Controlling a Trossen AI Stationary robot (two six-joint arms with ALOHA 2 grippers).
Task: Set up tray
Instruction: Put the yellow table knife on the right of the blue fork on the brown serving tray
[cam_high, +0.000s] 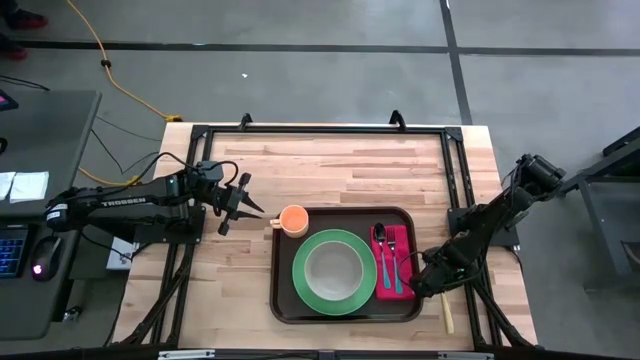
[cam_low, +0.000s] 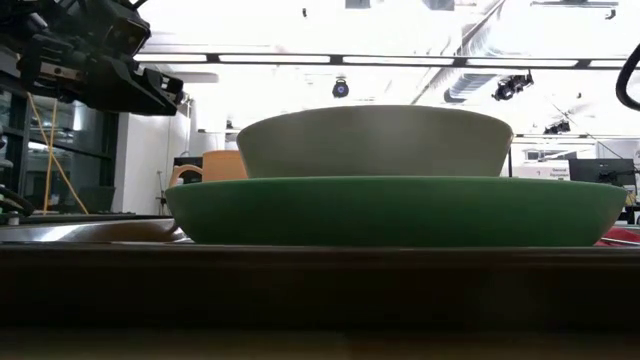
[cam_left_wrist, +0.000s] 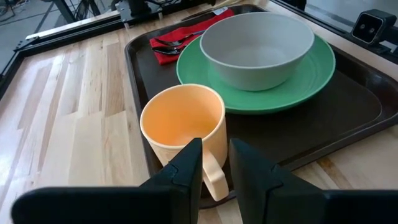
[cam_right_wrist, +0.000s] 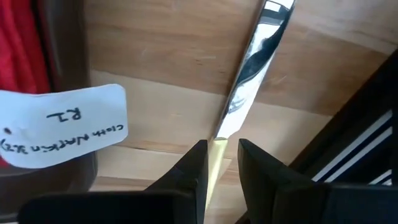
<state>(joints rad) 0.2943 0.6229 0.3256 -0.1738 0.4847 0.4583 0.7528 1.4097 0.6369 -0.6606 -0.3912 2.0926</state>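
Observation:
The dark brown tray (cam_high: 285, 300) lies mid-table. On it are a green plate (cam_high: 300, 275) bearing a grey bowl (cam_high: 334, 268), an orange cup (cam_high: 293, 218) at its far left corner, and a red napkin (cam_high: 403, 240) with a spoon and a fork. A knife lies on the wood right of the tray, its cream handle (cam_high: 447, 315) toward the near edge. My right gripper (cam_right_wrist: 221, 158) points down over it, open, its fingers either side of the handle. My left gripper (cam_left_wrist: 214, 165) hovers open above and left of the cup (cam_left_wrist: 183, 121), empty. My right gripper comes from above with one finger on each side of the knife's handle at its blade end (cam_right_wrist: 217, 152). Wood shows between the handle and one finger (cam_right_wrist: 249, 163). Whether the other finger touches the handle I cannot tell. The knife lies flat on the table.
A black frame bar (cam_high: 470, 300) runs along the table's right side, close to the knife. A white paper tag (cam_right_wrist: 62, 124) hangs from the napkin over the tray's rim. Bare wood spreads across the table's far half and left of the tray.

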